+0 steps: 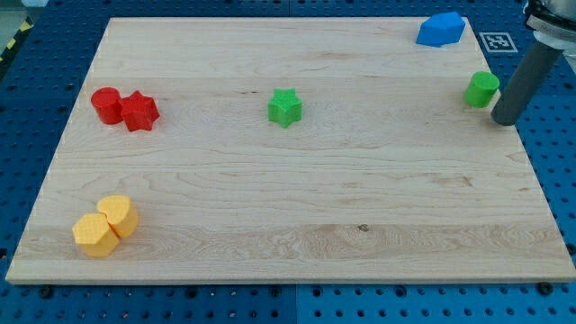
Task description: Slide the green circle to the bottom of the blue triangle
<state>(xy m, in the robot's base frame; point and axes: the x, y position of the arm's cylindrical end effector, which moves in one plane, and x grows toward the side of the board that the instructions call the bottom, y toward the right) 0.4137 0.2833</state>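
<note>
The green circle [481, 89] is a short cylinder near the board's right edge, towards the view's top. The blue triangle [440, 30] lies at the top right of the board, above and a little left of the green circle. My tip [505, 119] is the lower end of the dark rod that comes in from the top right corner. It stands just right of and slightly below the green circle, very close to it, at the board's right edge.
A green star [284, 107] sits near the board's middle top. A red circle [106, 104] and red star [139, 111] touch at the left. Two yellow blocks [106, 226] lie together at the bottom left. The wooden board [297, 207] rests on a blue perforated table.
</note>
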